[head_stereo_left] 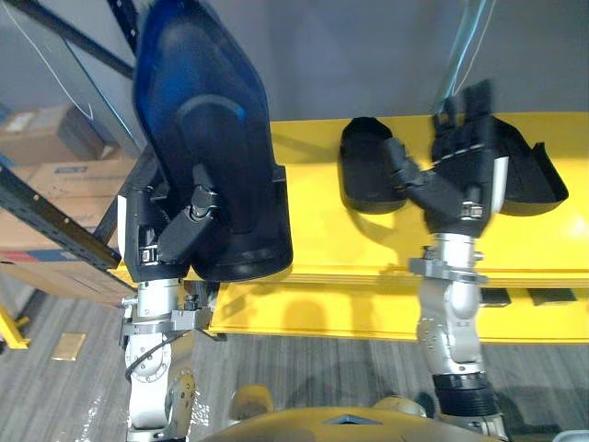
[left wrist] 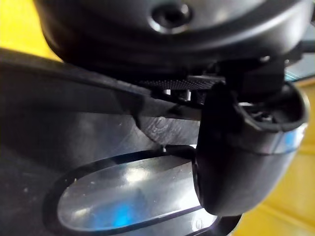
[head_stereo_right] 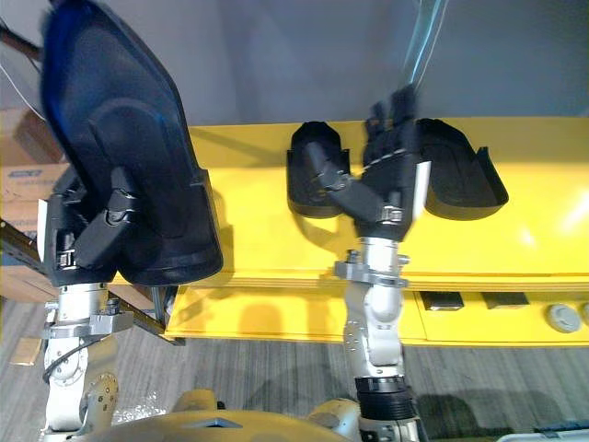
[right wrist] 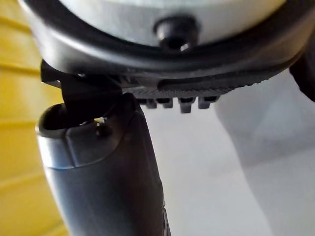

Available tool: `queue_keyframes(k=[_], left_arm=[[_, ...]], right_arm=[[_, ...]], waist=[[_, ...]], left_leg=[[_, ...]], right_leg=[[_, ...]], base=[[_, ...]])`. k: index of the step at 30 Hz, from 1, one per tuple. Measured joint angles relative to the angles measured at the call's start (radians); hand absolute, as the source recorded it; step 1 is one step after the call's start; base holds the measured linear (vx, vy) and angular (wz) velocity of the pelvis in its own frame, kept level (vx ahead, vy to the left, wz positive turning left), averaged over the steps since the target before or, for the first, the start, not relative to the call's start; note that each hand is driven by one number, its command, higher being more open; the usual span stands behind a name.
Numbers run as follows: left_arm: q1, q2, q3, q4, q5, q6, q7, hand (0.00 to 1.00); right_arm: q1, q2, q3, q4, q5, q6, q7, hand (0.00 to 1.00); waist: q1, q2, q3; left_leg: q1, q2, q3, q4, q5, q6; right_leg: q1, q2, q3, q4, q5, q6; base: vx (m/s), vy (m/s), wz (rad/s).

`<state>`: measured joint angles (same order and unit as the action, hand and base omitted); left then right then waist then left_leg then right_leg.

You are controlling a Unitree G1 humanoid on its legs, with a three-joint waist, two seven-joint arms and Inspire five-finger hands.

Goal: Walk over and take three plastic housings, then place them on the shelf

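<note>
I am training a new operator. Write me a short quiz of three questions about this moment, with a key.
1. True or false: the right hand is holding a housing.
2. Which hand grips the large black housing? A) the left hand B) the right hand C) neither
3. Fill in: ___ housings lie on the yellow shelf.

Key:
1. False. Its fingers are straight and hold nothing.
2. A.
3. Two: the left shelf housing and the right shelf housing.
</note>
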<state>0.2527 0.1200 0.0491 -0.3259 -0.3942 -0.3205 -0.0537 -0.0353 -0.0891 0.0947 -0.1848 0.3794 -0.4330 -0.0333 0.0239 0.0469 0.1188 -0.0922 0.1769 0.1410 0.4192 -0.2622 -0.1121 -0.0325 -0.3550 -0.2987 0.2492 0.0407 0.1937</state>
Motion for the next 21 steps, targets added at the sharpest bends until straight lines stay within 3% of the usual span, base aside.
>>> queue_keyframes(k=[2, 3, 5, 7, 11, 15, 21], left_arm=[[-0.035, 0.005, -0.011, 0.033, -0.032, 0.032, -0.014, 0.0], [-0.058, 0.005, -0.026, 0.047, -0.037, 0.047, -0.014, 0.0], [-0.098, 0.008, -0.09, 0.049, -0.024, 0.074, -0.014, 0.0], [-0.103, 0.009, -0.14, 0.033, -0.008, 0.075, -0.015, 0.0], [-0.103, 0.008, -0.163, 0.012, 0.043, 0.075, 0.024, 0.0], [-0.106, 0.003, -0.115, 0.011, 0.149, 0.082, 0.157, 0.0], [-0.177, 0.017, 0.051, 0.116, 0.289, 0.124, 0.294, 0.0]], right_arm=[[0.003, 0.004, 0.0, -0.025, -0.041, -0.001, -0.001, 1.0], [0.003, 0.003, -0.006, -0.034, -0.061, -0.006, -0.002, 1.0], [0.004, 0.002, -0.02, -0.034, -0.06, -0.01, -0.007, 1.0], [0.007, 0.001, -0.035, -0.032, -0.064, -0.01, -0.02, 1.0], [0.016, -0.018, -0.078, -0.032, -0.091, -0.009, -0.025, 1.0], [0.026, -0.037, -0.125, -0.039, -0.075, -0.007, 0.001, 1.0], [0.065, -0.077, -0.15, -0.09, -0.048, 0.017, 0.067, 1.0]], waist=[[-0.003, -0.018, -0.002], [-0.004, -0.024, -0.004], [-0.013, -0.023, -0.004], [-0.025, -0.016, -0.003], [-0.034, -0.015, -0.003], [-0.059, -0.008, -0.006], [-0.057, 0.01, -0.008]], left_leg=[[0.0, -0.029, -0.007, -0.047, 0.037, 0.02], [-0.002, -0.048, -0.005, -0.071, 0.055, 0.03], [-0.002, -0.084, 0.001, -0.094, 0.071, 0.049], [-0.001, -0.089, 0.005, -0.105, 0.08, 0.052], [0.012, -0.078, 0.025, -0.16, 0.115, 0.036], [0.052, -0.058, 0.037, -0.246, 0.162, 0.015], [0.07, -0.061, 0.045, -0.304, 0.2, 0.014]], right_leg=[[0.003, 0.057, 0.0, 0.011, -0.089, -0.01], [0.01, 0.073, -0.015, -0.008, -0.115, -0.034], [0.039, 0.066, -0.036, -0.077, -0.098, -0.039], [0.05, 0.069, -0.035, -0.115, -0.073, -0.037], [0.034, 0.094, -0.013, -0.141, -0.054, -0.041], [0.028, 0.123, 0.002, -0.146, -0.05, -0.052], [0.006, 0.125, 0.011, -0.132, -0.049, -0.058]], base=[[0.04, 0.144, 0.18], [0.01, 0.14, 0.14], [-0.02, 0.129, 0.11], [-0.05, 0.079, -0.01], [-0.05, -0.026, -0.15], [-0.04, -0.084, -0.16], [-0.01, -0.016, -0.03]])
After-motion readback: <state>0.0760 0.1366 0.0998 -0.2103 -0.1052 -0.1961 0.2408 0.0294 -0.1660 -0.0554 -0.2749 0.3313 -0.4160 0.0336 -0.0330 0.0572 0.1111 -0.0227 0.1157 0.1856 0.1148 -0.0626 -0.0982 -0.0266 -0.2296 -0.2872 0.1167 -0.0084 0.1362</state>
